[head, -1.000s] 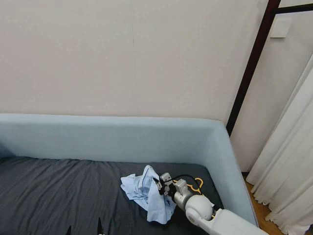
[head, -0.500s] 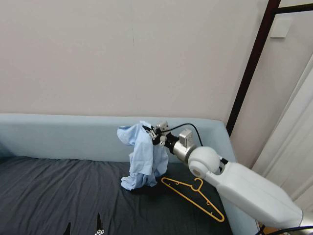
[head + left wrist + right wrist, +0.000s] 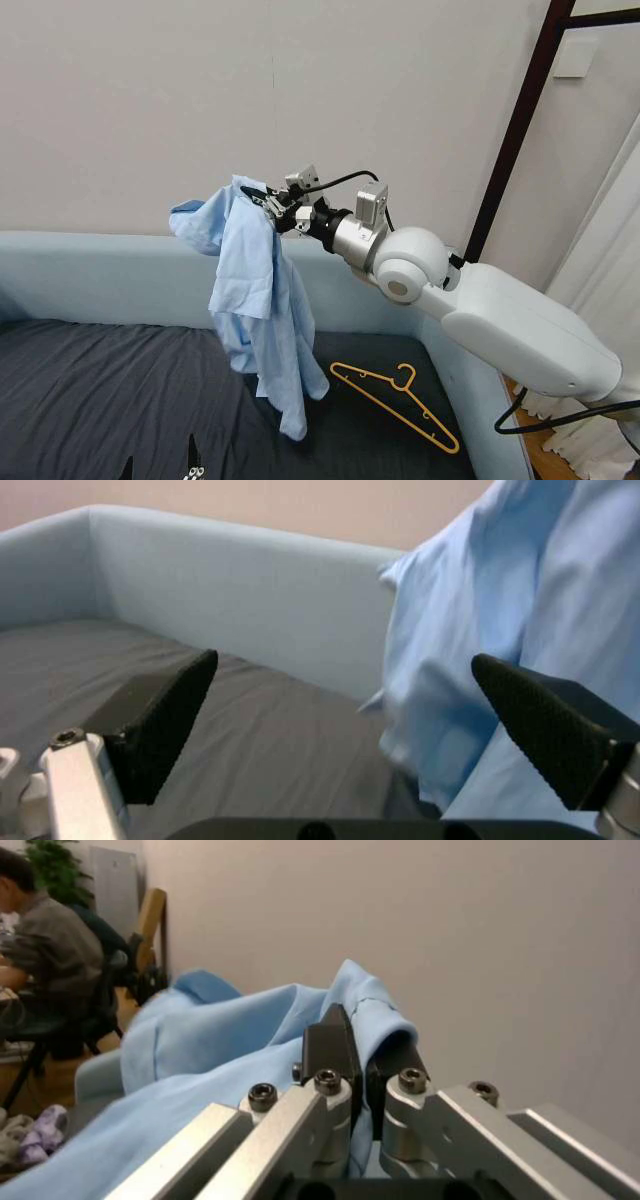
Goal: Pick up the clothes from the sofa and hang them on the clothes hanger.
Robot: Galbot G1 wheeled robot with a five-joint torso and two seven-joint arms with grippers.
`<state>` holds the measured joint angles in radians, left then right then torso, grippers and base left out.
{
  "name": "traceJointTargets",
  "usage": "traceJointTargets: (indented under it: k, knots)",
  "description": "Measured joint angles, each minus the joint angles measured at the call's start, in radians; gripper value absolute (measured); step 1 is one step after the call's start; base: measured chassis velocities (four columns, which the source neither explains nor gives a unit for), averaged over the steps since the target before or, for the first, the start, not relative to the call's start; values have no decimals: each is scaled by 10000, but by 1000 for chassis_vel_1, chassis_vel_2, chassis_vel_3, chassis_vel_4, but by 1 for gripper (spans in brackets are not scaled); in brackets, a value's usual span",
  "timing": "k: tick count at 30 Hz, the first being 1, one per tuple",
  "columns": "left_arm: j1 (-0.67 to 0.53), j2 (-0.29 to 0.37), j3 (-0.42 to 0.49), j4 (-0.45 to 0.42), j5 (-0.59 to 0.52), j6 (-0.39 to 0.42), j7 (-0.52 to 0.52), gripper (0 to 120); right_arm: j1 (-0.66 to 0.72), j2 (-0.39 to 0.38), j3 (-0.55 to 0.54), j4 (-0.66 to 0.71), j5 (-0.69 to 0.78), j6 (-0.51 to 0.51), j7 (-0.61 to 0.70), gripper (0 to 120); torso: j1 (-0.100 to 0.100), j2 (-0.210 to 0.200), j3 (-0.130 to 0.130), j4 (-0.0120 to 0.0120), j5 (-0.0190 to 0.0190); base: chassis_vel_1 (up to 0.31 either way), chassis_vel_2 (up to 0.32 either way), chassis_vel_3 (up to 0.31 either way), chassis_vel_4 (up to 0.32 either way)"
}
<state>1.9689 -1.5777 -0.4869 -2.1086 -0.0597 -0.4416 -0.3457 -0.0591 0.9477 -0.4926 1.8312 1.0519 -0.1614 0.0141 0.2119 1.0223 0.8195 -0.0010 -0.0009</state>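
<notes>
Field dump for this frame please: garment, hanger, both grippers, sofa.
garment: light blue shirt, hanging from the right gripper over the seat
right gripper: fingers shut on the shirt, raised in front of the wall
left gripper: fingers open, low over the seat beside the shirt
hanger: yellow hanger, flat on the seat, bare
sofa: light blue back, dark seat

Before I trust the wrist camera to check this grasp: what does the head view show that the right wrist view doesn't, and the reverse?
Head view, not the wrist view: the yellow hanger lying on the dark sofa seat, and the blue shirt dangling full length from the right hand. Right wrist view, not the head view: close up, the fingers shut on a fold of the shirt. Both: the shirt in the right hand and the pale wall behind.
</notes>
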Motion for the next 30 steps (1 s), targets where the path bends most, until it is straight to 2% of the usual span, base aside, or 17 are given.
traceJointTargets:
  k: [3,4,6,8,9,12,15,18,26,30]
  knots:
    - [27,-160,51,107,139,-20,-7,100,-2409,-790,889,-217,-1442,1156,-755,0,0,1,-1,-7,3,0,0,0,0]
    - [27,-160,51,107,139,-20,-7,100,-2409,-790,889,-217,-1442,1156,-755,0,0,1,-1,-7,3,0,0,0,0]
    - [-3,-249,103,209,193,27,-7,100,-4706,-984,1673,-888,-2657,2042,-1404,0,1,-1,1,-11,11,0,0,0,0]
    - [-14,-298,163,275,264,98,-4,100,-6429,-868,2394,-1731,-3412,2726,-1822,0,0,0,0,-9,6,0,0,0,0]
    - [-14,-298,163,275,264,98,-4,100,-6429,-868,2394,-1731,-3412,2726,-1822,0,0,0,0,-9,6,0,0,0,0]
    - [-36,-278,171,411,348,155,-6,100,-8200,-516,3091,-3067,-4168,3430,-2276,0,0,0,0,-8,8,0,0,0,0]
    - [-59,-245,176,478,389,160,-6,100,-8604,-352,3285,-3662,-4603,3807,-2410,0,-1,1,-1,-6,4,0,0,0,0]
    - [-58,-169,174,551,399,181,-46,100,-9174,-87,3552,-5001,-5537,4602,-2748,0,-1,1,0,-2,7,0,0,0,0]
    - [-188,60,249,651,342,204,-60,100,-9645,-117,4325,-5744,-5914,4678,-2606,0,0,1,0,-1,0,0,0,0,0]
    - [-341,191,343,730,297,223,-69,100,-9899,-183,4754,-5748,-6391,4402,-2109,12,0,1,1,-3,2,0,0,0,0]
